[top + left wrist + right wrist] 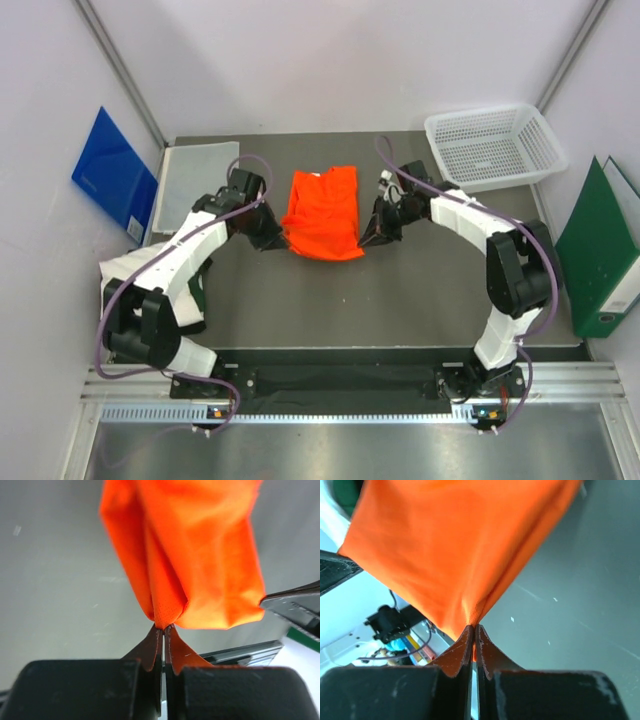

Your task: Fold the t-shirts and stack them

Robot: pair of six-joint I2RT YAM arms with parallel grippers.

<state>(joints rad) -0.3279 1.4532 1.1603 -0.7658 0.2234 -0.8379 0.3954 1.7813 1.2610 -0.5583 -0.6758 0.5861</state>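
Note:
The orange t-shirt (323,212) is a folded strip in the middle of the dark table, its near edge lifted between both grippers. My left gripper (278,240) is shut on the shirt's near left corner; the left wrist view shows the cloth (195,555) pinched at the fingertips (164,628). My right gripper (366,238) is shut on the near right corner; the right wrist view shows the cloth (450,545) pinched at the fingertips (473,627). The white t-shirt lies folded at the left, partly under my left arm.
A white mesh basket (495,147) stands at the back right. A clear plastic sheet (193,180) and a blue folder (115,172) lie at the back left. A green binder (605,250) stands at the right edge.

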